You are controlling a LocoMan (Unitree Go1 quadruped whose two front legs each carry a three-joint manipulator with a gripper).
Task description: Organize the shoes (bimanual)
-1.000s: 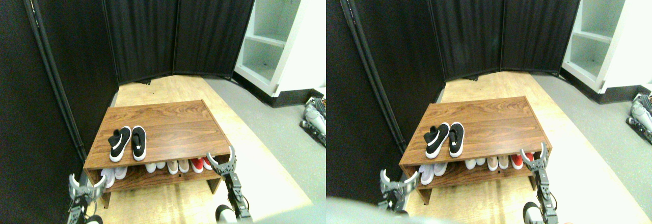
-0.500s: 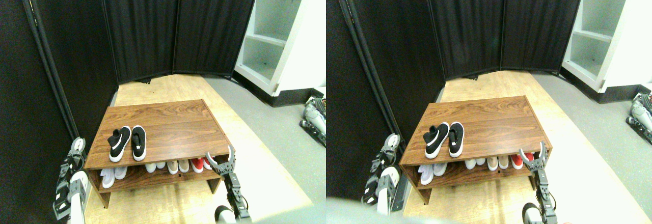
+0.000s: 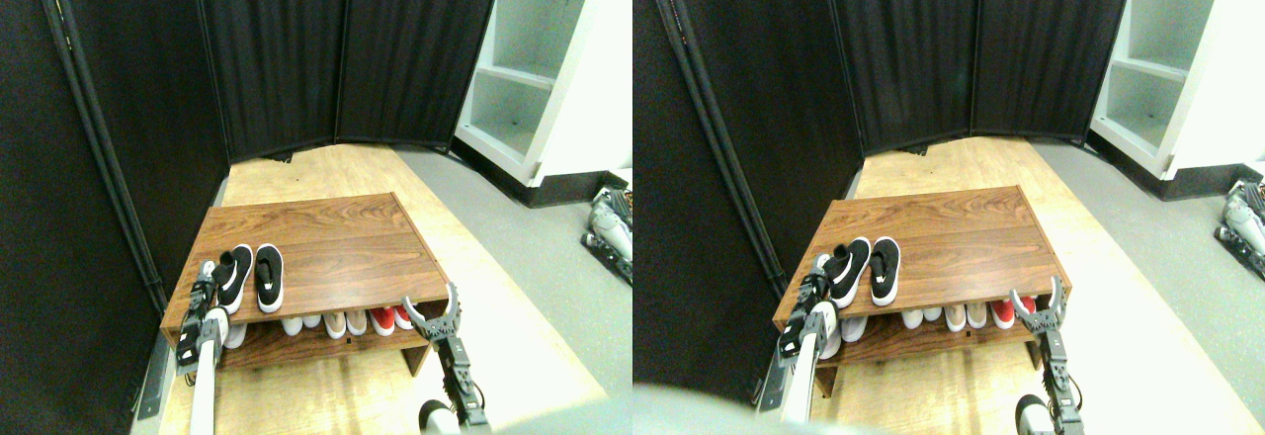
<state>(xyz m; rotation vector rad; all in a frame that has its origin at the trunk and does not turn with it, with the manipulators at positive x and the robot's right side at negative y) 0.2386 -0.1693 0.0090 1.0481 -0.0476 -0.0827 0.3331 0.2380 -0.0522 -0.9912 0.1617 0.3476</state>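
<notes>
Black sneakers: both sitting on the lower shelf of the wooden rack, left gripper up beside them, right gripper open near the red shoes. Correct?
Not quite. The stereo pair view shows the black sneakers on top of the wooden rack, not its lower shelf. The rest holds: left gripper beside them, right gripper open near the red shoes.

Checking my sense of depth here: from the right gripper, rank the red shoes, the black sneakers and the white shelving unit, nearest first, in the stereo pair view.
From the right gripper:
1. Red shoes, lower shelf, just to its left.
2. Black sneakers, rack top, near the left end.
3. White shelving unit, far back on the right.
</notes>
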